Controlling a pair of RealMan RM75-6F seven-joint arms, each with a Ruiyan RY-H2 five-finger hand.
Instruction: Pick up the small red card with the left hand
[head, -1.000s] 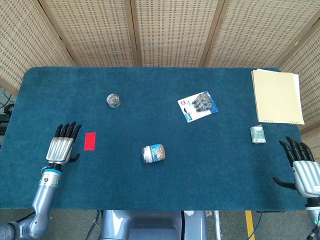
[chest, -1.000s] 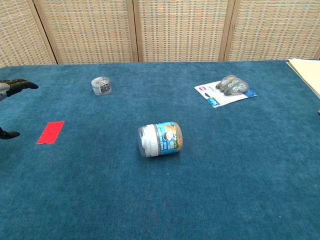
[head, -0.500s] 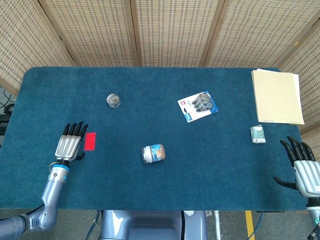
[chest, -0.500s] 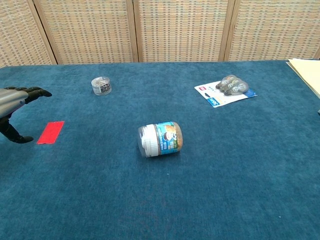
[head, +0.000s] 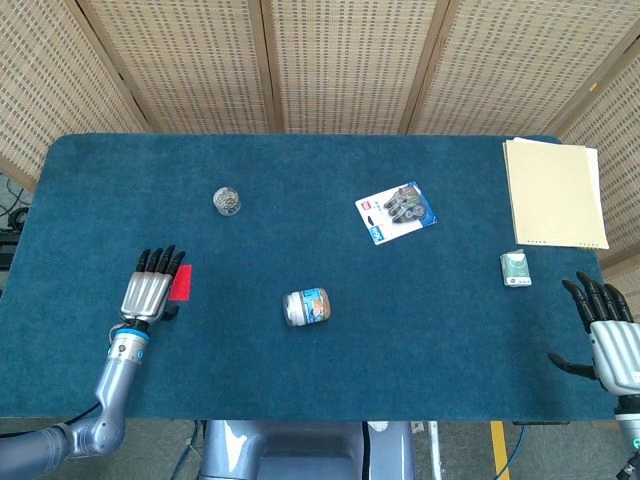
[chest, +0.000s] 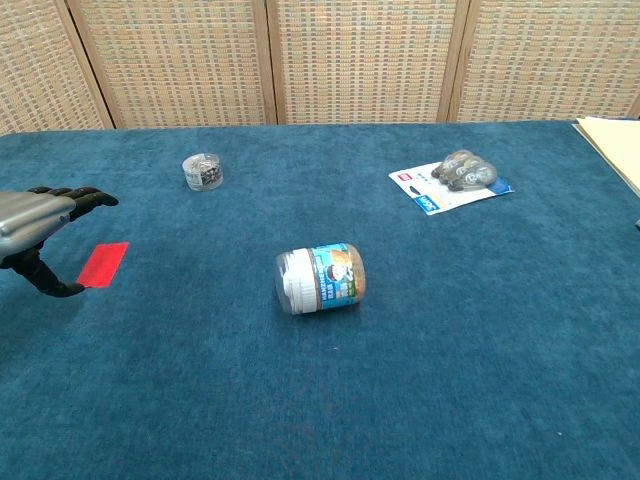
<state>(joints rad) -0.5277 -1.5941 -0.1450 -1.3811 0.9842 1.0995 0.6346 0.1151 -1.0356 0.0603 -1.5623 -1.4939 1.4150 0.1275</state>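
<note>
While the small red card (head: 180, 283) lies flat on the blue desk (head: 300, 170), the left hand (head: 150, 293) hovers just beside it, fingers spread and holding nothing; the grasp and lift remain. Writing on the jar (head: 306, 307) label is too small to read.

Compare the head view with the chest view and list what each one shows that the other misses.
Only the head view shows the right robot hand, open, the small green box and the whole beige folder. The chest view adds nothing new beyond a side look at the left robot hand, whose thumb reaches down beside the red card. Both show the toppled jar, the small clear container and the blister pack.
</note>
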